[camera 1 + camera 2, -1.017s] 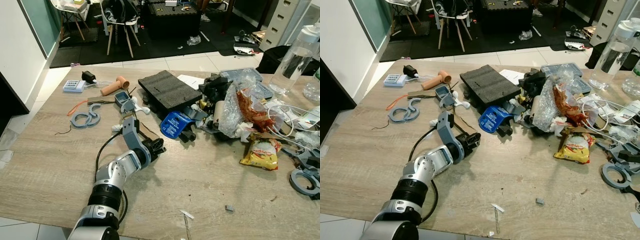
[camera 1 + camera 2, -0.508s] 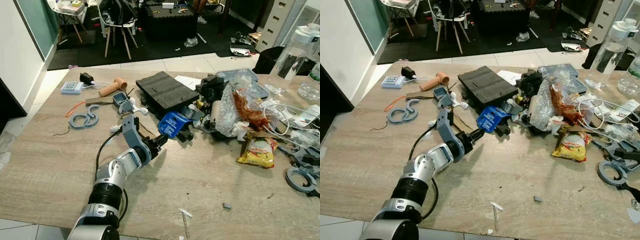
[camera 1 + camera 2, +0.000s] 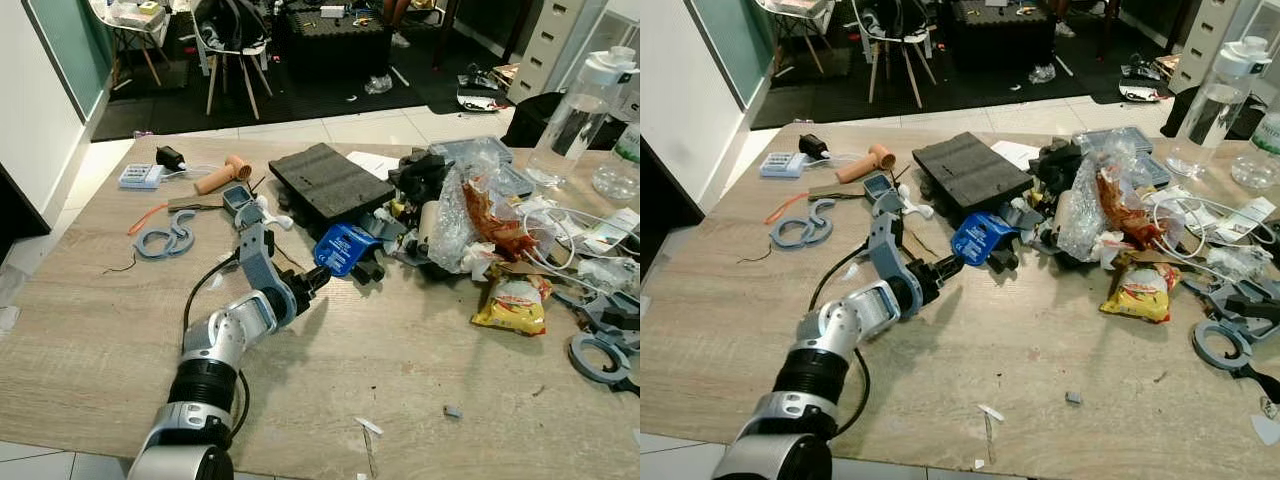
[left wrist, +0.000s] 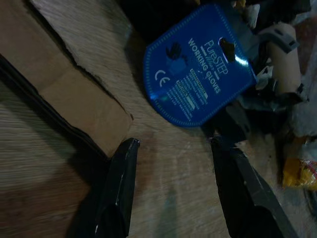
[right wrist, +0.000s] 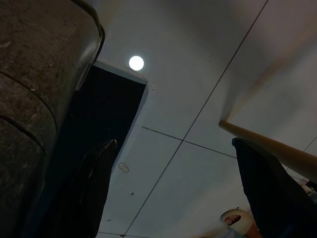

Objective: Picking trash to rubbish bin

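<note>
Clearly nothing is binned yet: from the head views, the left gripper [image 3: 318, 279] lies low on the table [image 3: 400, 350], the blue glove card [image 3: 341, 247] just ahead, clutter behind it, bare wood nearer. Along the left wrist, fingers [image 4: 121, 183] are spread and empty, cardboard [image 4: 64, 89] beside one. The right gripper [image 5: 173, 188] is parted, floor-pointed, idle.

Head cams look down on table [image 3: 420, 350]; L wrist cam close to it, R faces floor [image 5: 198, 74]
</note>
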### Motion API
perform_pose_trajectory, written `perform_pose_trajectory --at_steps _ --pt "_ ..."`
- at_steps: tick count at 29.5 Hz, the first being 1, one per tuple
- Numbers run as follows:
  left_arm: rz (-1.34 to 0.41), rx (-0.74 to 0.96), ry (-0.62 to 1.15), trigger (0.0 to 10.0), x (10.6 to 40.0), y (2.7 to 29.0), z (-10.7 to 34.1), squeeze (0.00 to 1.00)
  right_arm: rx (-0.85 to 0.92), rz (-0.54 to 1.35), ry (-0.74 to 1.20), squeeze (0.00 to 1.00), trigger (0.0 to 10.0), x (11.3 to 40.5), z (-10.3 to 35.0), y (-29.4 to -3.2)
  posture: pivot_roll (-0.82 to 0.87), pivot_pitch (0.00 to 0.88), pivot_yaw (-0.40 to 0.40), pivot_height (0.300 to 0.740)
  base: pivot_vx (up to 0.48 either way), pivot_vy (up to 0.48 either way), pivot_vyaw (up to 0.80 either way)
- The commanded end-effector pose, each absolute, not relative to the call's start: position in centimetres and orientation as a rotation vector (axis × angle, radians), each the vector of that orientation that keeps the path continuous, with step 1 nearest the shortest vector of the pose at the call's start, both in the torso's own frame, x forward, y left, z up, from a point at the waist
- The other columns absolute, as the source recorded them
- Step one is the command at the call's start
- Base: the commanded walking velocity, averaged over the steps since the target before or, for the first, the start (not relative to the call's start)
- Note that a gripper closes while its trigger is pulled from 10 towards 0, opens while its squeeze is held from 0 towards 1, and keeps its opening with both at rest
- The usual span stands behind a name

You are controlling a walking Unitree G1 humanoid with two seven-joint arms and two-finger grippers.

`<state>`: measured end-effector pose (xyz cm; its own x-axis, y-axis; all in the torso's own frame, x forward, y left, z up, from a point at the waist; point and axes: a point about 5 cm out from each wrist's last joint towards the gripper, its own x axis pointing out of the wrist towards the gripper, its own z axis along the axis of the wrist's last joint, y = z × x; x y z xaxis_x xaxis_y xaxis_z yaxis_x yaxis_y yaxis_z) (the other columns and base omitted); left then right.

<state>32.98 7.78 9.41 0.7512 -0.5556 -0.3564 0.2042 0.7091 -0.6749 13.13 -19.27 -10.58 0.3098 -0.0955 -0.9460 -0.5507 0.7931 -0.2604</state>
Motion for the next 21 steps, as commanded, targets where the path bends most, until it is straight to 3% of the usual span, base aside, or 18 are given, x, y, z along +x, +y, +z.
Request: perform_pose_trajectory --at_steps 1,8,15,21 --pt "-0.346 -0.597 0.759 10.0 31.1 10.0 5.6 0.0 -0.581 0.396 1.251 0.0 10.0 12.2 -11.1 -17.3 -0.04 0.031 0.064 0.74 0.0 0.0 0.0" --pt "-0.234 -0.592 0.751 10.0 30.9 12.3 4.8 0.0 -0.588 0.403 1.246 0.0 10.0 12.3 -11.0 -17.3 -0.03 0.03 0.059 0.74 0.0 0.0 0.0" --pt "-0.248 -0.562 0.778 10.0 30.7 12.0 4.6 0.0 -0.59 0.403 1.244 0.0 10.0 12.4 -11.0 -17.3 -0.03 0.033 0.055 0.74 0.0 0.0 0.0" --pt "-0.234 -0.427 0.815 10.0 29.9 13.8 3.5 0.0 -0.589 0.397 1.246 0.0 10.0 12.4 -11.0 -17.4 -0.04 0.034 0.057 0.74 0.0 0.0 0.0"
